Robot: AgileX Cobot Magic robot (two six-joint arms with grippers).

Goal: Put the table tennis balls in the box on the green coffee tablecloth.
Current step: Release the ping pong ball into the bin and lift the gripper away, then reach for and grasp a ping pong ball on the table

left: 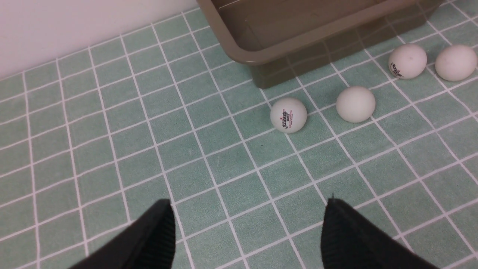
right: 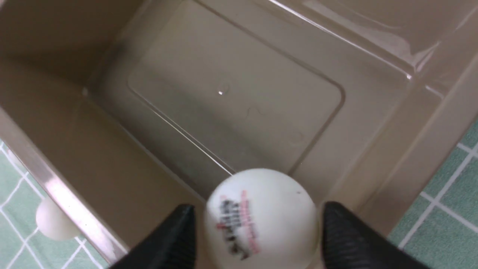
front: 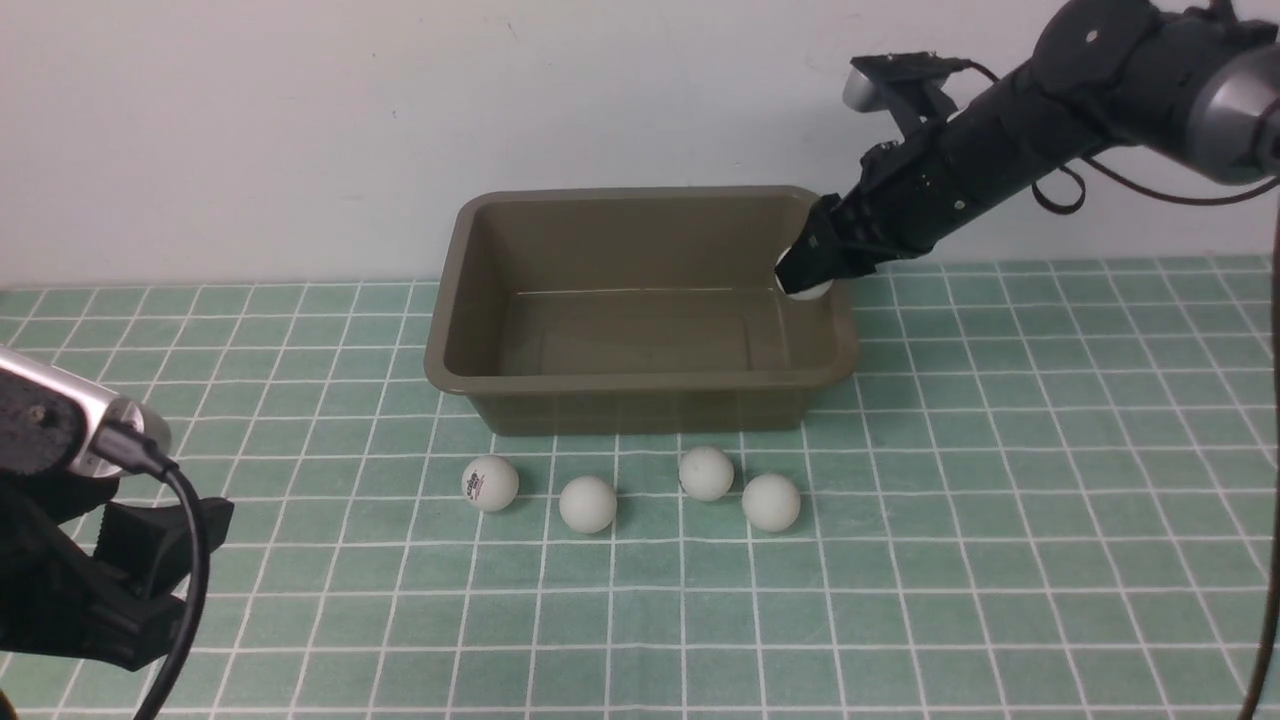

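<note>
Fingers either side of white, dark-printed ball

The box in mid-frame is olive-brown. The tablecloth is teal-green, gridded with thin white lines. Four balls at lower centre are matte white; the ball between my black right fingers is white with blurred black-and-red print.

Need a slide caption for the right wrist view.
Blurred table tennis ball between the fingers of the right gripper, above the bare floor of the box.
</note>
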